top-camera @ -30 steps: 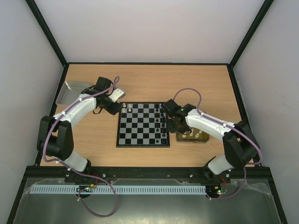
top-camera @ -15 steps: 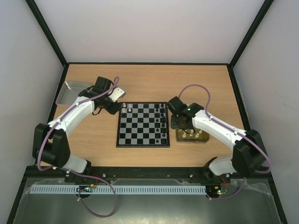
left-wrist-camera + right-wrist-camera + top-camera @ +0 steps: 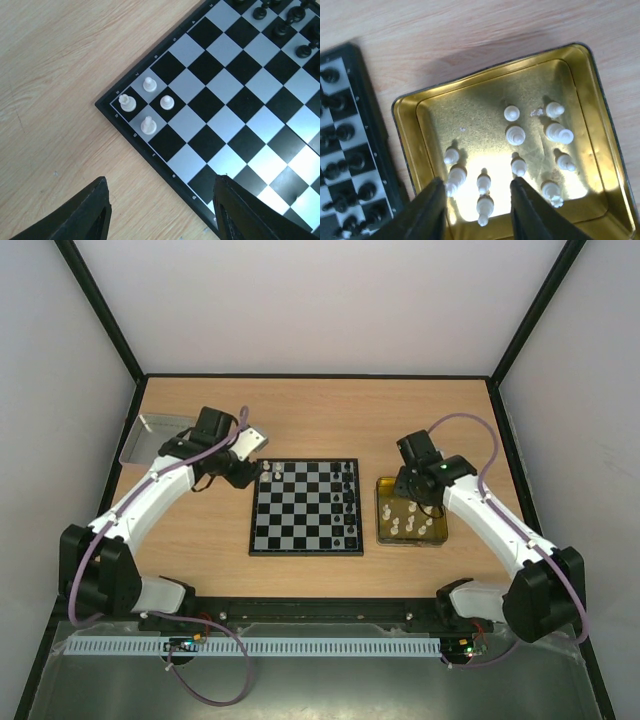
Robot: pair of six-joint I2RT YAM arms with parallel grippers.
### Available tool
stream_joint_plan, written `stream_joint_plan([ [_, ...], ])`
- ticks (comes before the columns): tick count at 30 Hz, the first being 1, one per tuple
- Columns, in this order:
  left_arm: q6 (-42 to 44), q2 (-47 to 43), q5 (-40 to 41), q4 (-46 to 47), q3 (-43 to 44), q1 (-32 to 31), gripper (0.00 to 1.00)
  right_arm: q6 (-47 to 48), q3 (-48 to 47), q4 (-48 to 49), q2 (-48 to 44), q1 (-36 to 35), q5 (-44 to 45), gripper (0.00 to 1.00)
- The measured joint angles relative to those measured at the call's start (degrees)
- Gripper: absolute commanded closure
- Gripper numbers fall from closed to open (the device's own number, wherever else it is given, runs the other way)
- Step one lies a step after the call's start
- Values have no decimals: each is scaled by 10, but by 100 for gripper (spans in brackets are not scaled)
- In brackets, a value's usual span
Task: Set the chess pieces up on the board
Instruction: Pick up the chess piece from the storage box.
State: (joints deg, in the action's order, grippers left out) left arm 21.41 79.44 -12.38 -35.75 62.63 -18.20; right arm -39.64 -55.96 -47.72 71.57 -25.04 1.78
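On the board [image 3: 235, 120], black pieces [image 3: 281, 30] are ranked and four white pieces [image 3: 148, 125] stand just ahead of the open, empty left pincer [image 3: 160, 210]. Most other white pieces [image 3: 515, 134] wait in the yellow tray [image 3: 407, 135] under the open right pincer [image 3: 477, 210].

The bench [image 3: 320, 410] shows pale wood grain, smooth and matt. The board [image 3: 235, 100] is glossy, with glare toward 4 o'clock in the left wrist view. The yellow tray [image 3: 407, 135] is shiny gold metal with a finely grained floor. The white chess pieces [image 3: 515, 134] in it look like smooth plastic. At the bench's 10 o'clock, the grey tray [image 3: 148, 438] is dull metal.
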Motion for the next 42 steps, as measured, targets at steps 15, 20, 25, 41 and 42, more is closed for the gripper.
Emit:
stream_joint_plan([
  [15,6,-26,-7,32,-82,0,33,27,-6,16,36,57,-8,53],
  [20,-2,-26,-13,56,-85,0,22,41,-21,19,51,64,-2,53],
  [25,-10,-28,-22,68,-87,11,7,48,-28,24,77,74,1,28],
  [41,-24,-37,-42,84,-106,72,0,52,-28,47,53,82,10,35],
  [42,-24,-37,-43,84,-106,78,0,52,-28,47,52,82,11,37],
])
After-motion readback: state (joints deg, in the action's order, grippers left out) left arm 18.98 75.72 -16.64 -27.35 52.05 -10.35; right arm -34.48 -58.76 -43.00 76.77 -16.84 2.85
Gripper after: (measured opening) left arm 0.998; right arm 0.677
